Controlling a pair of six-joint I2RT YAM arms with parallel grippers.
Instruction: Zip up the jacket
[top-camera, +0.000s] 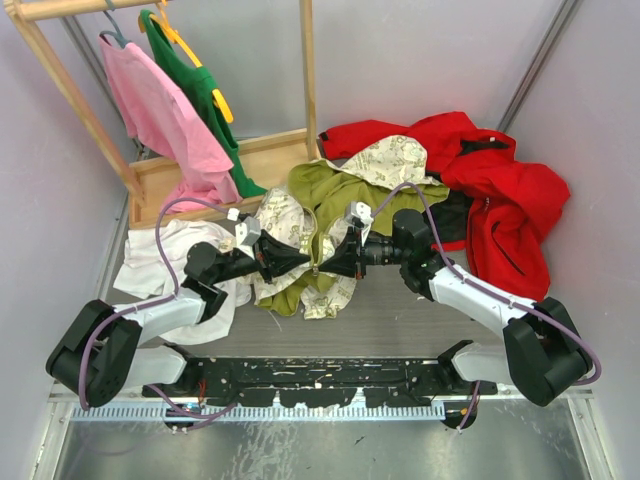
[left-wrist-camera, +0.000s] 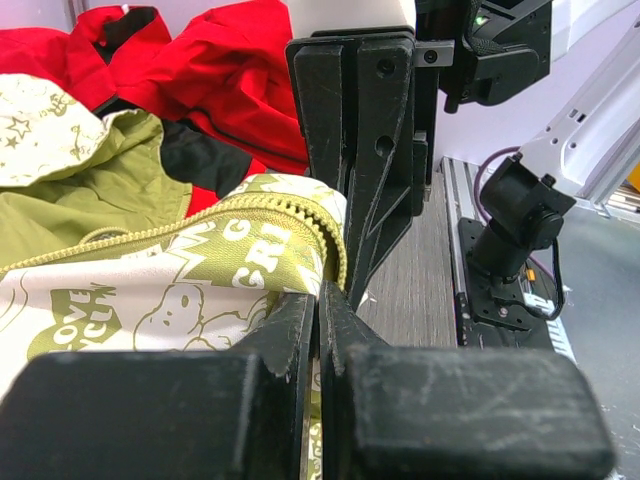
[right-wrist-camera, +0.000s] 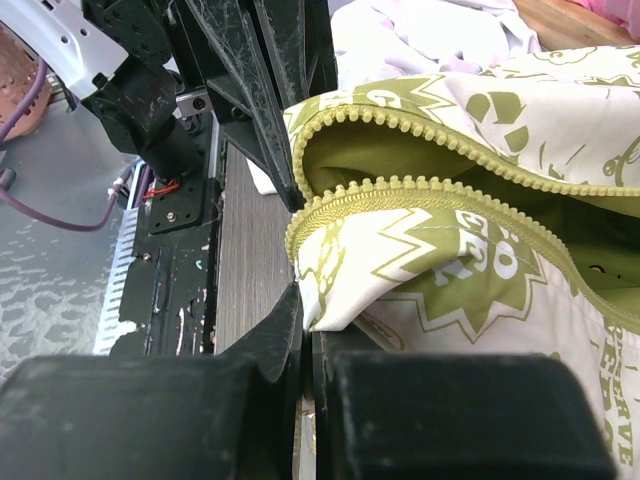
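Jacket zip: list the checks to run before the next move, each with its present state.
1. Left gripper shut on the jacket edge: ok.
2. Right gripper shut on the jacket's edge: ok.
3. Two rows of zip teeth meshed: not ok, they gape apart.
4. Zip slider found: cannot tell, none shows.
5. Red jacket away from the gripped edge: ok.
6. Gap between the two grippers: small, the tips nearly meet.
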